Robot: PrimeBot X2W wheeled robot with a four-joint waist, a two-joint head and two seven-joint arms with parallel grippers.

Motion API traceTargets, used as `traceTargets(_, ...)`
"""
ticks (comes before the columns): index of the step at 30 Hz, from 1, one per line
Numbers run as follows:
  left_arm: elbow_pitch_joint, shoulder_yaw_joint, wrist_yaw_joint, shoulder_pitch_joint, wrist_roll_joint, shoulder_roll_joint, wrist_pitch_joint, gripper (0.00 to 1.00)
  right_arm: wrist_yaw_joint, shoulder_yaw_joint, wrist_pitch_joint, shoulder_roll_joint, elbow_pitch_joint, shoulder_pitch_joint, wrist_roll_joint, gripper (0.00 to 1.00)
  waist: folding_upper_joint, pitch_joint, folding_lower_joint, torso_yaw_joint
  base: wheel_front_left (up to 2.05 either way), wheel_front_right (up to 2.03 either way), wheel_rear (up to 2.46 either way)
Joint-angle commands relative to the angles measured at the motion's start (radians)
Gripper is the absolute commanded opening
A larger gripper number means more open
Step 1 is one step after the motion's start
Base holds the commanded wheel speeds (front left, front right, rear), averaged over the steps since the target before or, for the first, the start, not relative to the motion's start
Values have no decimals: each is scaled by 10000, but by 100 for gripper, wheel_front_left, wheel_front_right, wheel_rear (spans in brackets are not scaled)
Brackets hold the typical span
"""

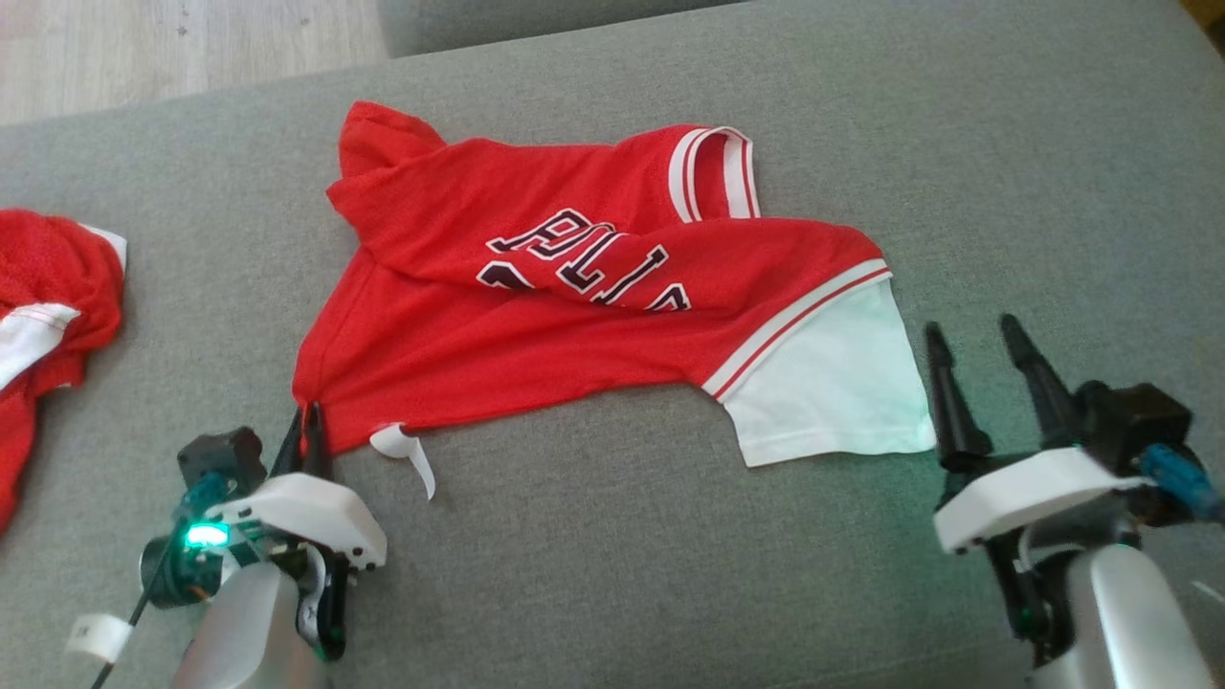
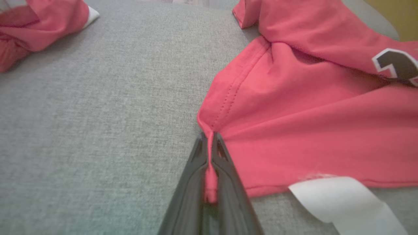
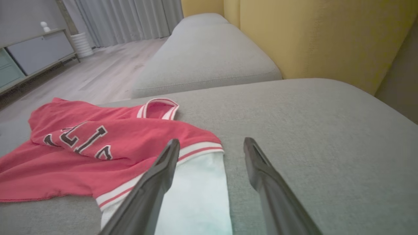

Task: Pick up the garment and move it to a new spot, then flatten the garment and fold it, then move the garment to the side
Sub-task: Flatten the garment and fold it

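The garment [image 1: 536, 316] is a red jersey with dark lettering, white-striped trim and a white sleeve [image 1: 833, 383], lying crumpled on the grey cushion [image 1: 593, 536]. My left gripper [image 1: 308, 413] is shut on the garment's near left corner; the left wrist view shows a pinch of red cloth [image 2: 210, 182] squeezed between the two dark fingers. In that view the garment [image 2: 310, 114] spreads up and to the right. My right gripper [image 1: 976, 335] stands open just right of the white sleeve, holding nothing. Its wrist view shows the sleeve [image 3: 196, 195] beneath the left finger and the right gripper [image 3: 211, 142] spread wide.
A second red and white cloth [image 1: 48, 306] lies bunched at the cushion's left edge. A white label [image 1: 410, 452] curls from the garment's hem beside my left gripper. Wooden floor [image 1: 172, 48] lies beyond the cushion; yellow backrests [image 3: 326, 36] stand to the right.
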Motion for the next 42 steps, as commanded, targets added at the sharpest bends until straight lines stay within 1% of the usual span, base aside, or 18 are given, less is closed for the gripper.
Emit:
traceTargets(1,391,91,-66,395,-54,-7,173,0,-7,132,67,-49,-294,-51,16,100,0,-22,0,11,0,0,0)
traceTargets(6,379,46,-174,672,-196,-50,-232,0,-7,-256,1010,-49,-6,351,-3,100,0,-109,0,44,0,0,0)
traceTargets(12,188,12,-239,905,-296,-56,-578,0,-7,-45,1667,-49,891,455,79,100,0,-76,0,142,0,0,0)
traceTargets(20,-45,-105,-323,864,-319,50,-727,0,-7,169,1229,-49,2509,-339,246,100,0,151,0,280,0,0,0)
traceTargets(28,-188,-213,-367,819,-387,89,-714,0,-7,446,929,-49,3485,-949,467,100,0,250,0,418,0,0,0)
traceTargets(32,-226,-226,-351,852,-461,117,-726,0,-7,596,688,-49,3656,-1091,545,100,0,251,0,436,0,0,0)
traceTargets(35,-252,-263,-358,871,-487,127,-723,0,-7,639,742,-49,3579,-1132,588,100,0,219,0,467,0,0,0)
traceTargets(38,-315,-287,-342,908,-515,130,-752,0,-7,349,979,-49,3136,-884,482,100,0,162,0,481,0,0,0)
traceTargets(41,-362,-310,-334,964,-552,133,-750,0,-7,-72,1513,-49,2297,-409,336,100,0,117,0,487,0,0,0)
traceTargets(42,-362,-310,-334,964,-552,133,-750,0,-7,-72,1513,-49,2297,-409,336,100,0,117,0,487,0,0,0)
